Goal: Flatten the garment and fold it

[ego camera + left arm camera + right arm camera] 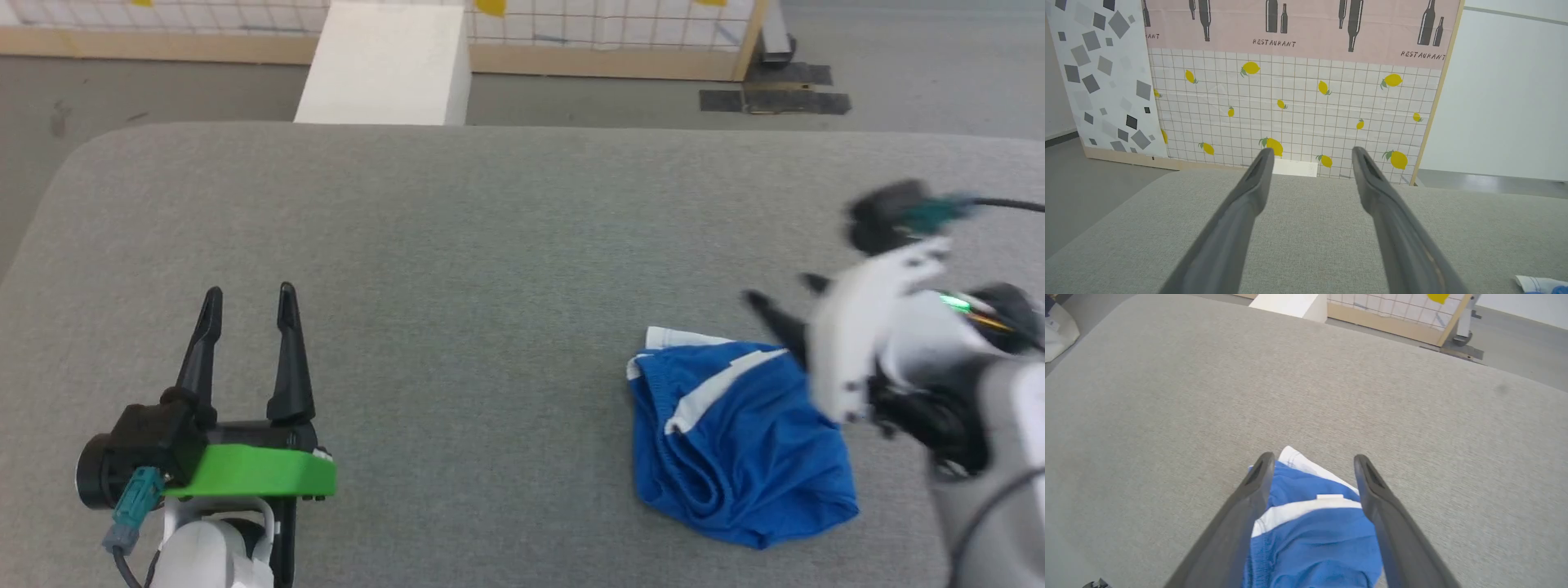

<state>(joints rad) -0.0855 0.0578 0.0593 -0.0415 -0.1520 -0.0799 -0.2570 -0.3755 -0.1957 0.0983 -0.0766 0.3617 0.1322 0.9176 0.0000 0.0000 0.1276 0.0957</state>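
- Your left tool [249,296] sits at the lower left of the head frame. Its two fingers are spread apart over the bare grey desk [490,245], gripping nothing.
- The garment [735,441] lies crumpled on the desk at the lower right of that frame, with a white stripe [710,388] slanting across its upper part.
- Your right tool [1310,459] is also released. In its wrist frame the garment shows between the wide fingers at bottom centre.
- Those fingers do not touch the cloth.
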